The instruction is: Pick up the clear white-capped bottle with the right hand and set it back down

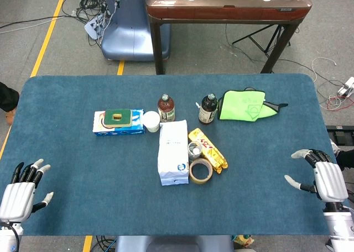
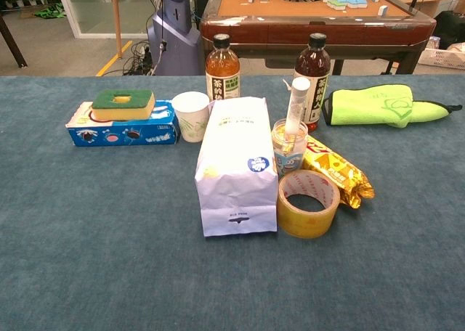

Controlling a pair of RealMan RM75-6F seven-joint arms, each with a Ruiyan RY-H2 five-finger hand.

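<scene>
Right hand [image 1: 322, 177]: positioned at the right edge of the blue table [image 1: 66, 152], near the front. Its fingers are spread apart, thumb held out to the side; it holds nothing and touches none of the objects. It appears only in the head view.

Left hand [image 1: 22, 188]: at the front left corner of the table, fingers likewise apart, nothing in its grasp, well apart from the object group.

Task object: the clear white-capped bottle [image 2: 296, 104] stands upright in the central cluster, inside a small clear jar [image 2: 288, 147] and beside a dark-capped tea bottle [image 2: 313, 73]. In the head view it is too small to make out with confidence. It is well apart from the right hand.

Surrounding items: a white paper bag [image 2: 234, 164] lies flat to the left of the jar; a roll of yellow tape [image 2: 308, 202] sits in front of the jar, touching the bag's edge; a yellow snack packet [image 2: 336, 170] lies to the right. A second tea bottle [image 2: 221, 70], a white paper cup [image 2: 191, 115] and a blue box [image 2: 122, 128] topped with a green sponge [image 2: 123, 103] stand further left. A green cloth [image 2: 376, 104] lies at the right rear.
</scene>
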